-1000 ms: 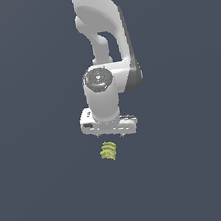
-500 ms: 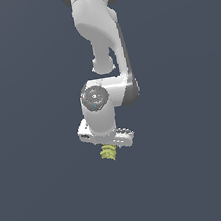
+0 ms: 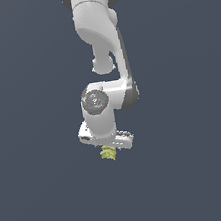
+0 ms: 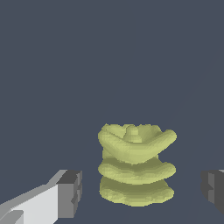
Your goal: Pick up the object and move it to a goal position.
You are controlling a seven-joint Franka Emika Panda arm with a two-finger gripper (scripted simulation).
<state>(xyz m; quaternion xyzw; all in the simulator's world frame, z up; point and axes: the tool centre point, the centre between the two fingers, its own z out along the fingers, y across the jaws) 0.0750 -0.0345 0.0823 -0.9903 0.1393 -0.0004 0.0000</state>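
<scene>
Now your gripper (image 4: 140,192) straddles the object (image 4: 135,168).
Your fingers (image 4: 70,192) are spread wide, clear gaps both sides, touching nothing.

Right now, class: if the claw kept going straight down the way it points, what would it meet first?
Probably the yellow-green ridged object: it sits between the open claw fingers, though depth is unclear.
</scene>
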